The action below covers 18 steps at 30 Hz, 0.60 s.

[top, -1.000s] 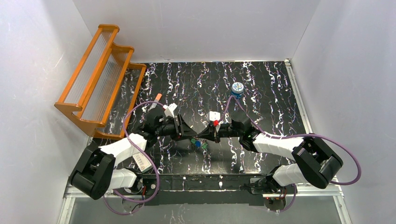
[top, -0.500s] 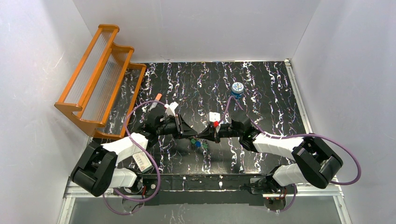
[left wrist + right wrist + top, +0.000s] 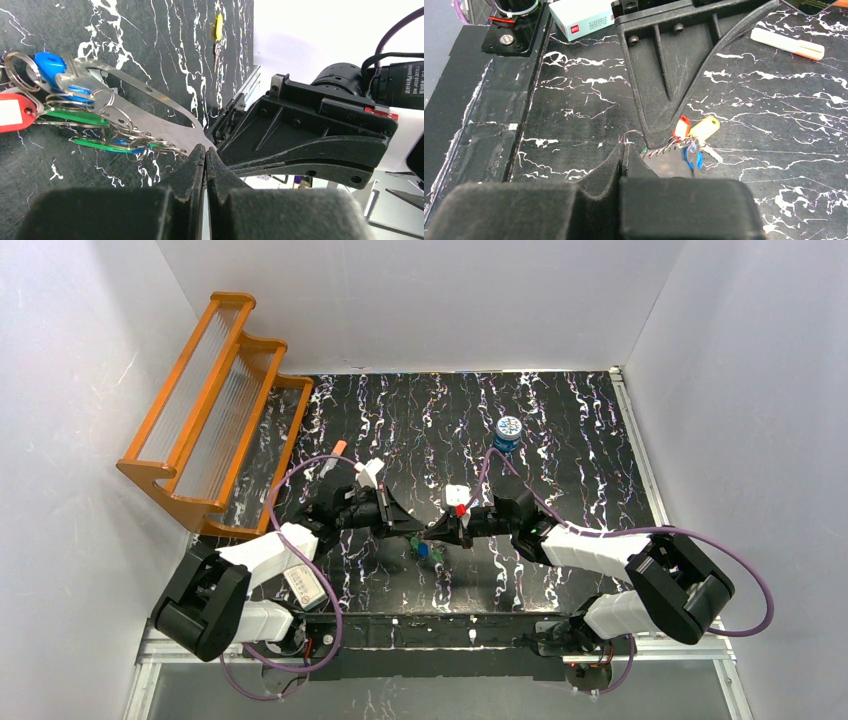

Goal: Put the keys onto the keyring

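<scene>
The left gripper is pinched tight on the near tip of the thin silvery oval metal keyring, and the right gripper looks clamped on that same end. Small colour-headed metal keys bunch at its far end. I'd guess the band is light, stiff and slippery, so grip it across the flat.
</scene>
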Available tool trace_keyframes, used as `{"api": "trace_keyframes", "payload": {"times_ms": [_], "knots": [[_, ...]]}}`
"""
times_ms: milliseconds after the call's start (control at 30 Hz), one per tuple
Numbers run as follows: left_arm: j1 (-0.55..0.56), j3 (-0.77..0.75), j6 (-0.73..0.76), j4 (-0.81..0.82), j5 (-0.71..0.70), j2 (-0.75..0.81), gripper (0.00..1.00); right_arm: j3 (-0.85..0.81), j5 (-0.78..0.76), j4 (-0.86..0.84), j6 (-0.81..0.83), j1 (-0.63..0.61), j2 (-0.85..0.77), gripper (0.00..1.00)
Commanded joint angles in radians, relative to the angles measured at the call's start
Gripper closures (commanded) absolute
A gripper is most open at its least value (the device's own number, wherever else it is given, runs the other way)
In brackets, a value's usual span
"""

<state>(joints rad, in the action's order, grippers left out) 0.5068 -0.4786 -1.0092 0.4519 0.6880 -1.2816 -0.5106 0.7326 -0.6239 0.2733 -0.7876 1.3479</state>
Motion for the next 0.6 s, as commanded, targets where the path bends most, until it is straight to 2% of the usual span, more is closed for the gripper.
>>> {"api": "trace_keyframes", "payload": {"times_ms": [0, 100, 133, 233, 400, 500, 567], "knots": [[0.001, -0.064, 0.037, -0.071, 0.029, 0.018, 1.00, -0.051, 0.003, 0.079, 0.066, 0.002, -0.011, 0.99], [0.001, -0.109, 0.148, -0.230, -0.002, 0.031, 1.00, -0.048, 0.002, 0.071, 0.069, 0.003, -0.016, 0.99], [0.001, -0.125, 0.183, -0.285, -0.018, 0.035, 0.97, -0.048, 0.004, 0.071, 0.067, 0.002, -0.016, 0.99], [0.001, -0.149, 0.241, -0.398, -0.048, 0.041, 0.83, -0.048, 0.008, 0.072, 0.063, 0.002, -0.013, 0.99], [0.001, -0.138, 0.249, -0.411, -0.052, 0.034, 0.58, -0.049, 0.015, 0.064, 0.058, 0.002, -0.013, 0.99], [0.001, -0.131, 0.223, -0.374, -0.028, 0.027, 0.56, -0.051, 0.016, 0.064, 0.058, 0.002, -0.012, 0.99], [0.002, -0.117, 0.191, -0.323, -0.002, 0.026, 0.61, -0.051, 0.018, 0.064, 0.058, 0.001, -0.010, 0.99]]}}
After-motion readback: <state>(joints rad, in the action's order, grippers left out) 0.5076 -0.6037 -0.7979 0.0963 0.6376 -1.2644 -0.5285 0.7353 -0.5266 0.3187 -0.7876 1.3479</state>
